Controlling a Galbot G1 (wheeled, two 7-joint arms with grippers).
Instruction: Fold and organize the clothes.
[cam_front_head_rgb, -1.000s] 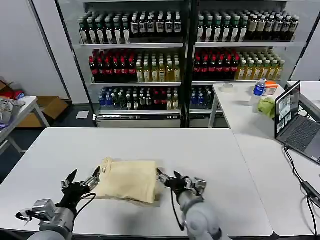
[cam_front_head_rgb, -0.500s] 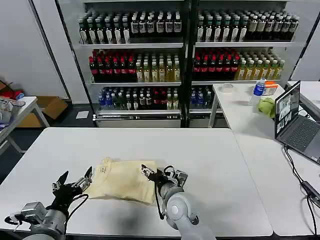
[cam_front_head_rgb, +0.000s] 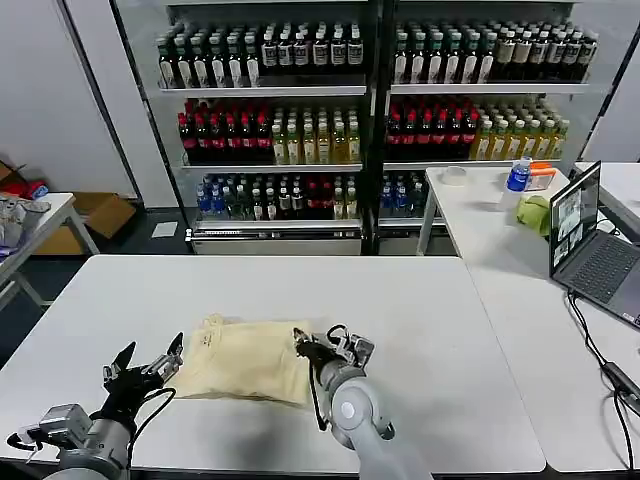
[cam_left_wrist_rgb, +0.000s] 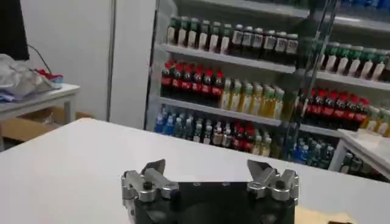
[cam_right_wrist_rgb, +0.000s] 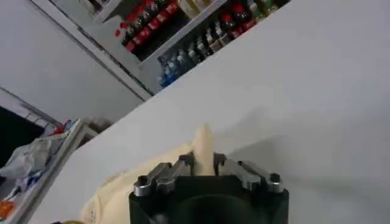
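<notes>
Your right pincer (cam_front_head_rgb: 303, 345) is clamped on the right edge of the clothes (cam_front_head_rgb: 245, 360), pinching up a ridge of fabric between its jaws, as the right wrist view shows (cam_right_wrist_rgb: 204, 146); that grip suits carrying the edge across for a fold. The clothes lie in a flat, folded rectangle on the bench (cam_front_head_rgb: 420, 320), at about 6 o'clock near the front edge. Your left pincer (cam_front_head_rgb: 148, 366) waits just beside the clothes' left edge, at its 9 o'clock, fingers apart and holding nothing.
</notes>
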